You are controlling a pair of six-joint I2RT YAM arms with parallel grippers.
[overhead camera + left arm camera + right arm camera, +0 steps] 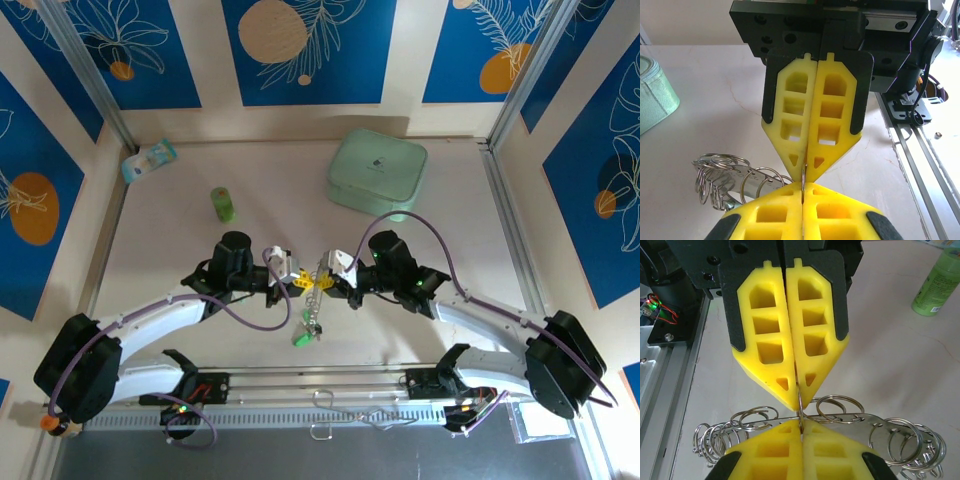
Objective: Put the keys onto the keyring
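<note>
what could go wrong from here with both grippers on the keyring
1. The left gripper and right gripper are both shut on the thin wire of the keyring, gripping it only at their very tips. It could slip out or twist.
2. The two sets of tips sit almost touching, so a pull or turn may knock them together.
3. The small rings bunched beside the grip could snag during threading.

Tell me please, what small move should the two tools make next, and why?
Probably twist the right tool gently against the left tool, to open a gap in the keyring. Both tools are shut tip to tip on its thin wire, and a green-headed key hangs beneath them.
</note>
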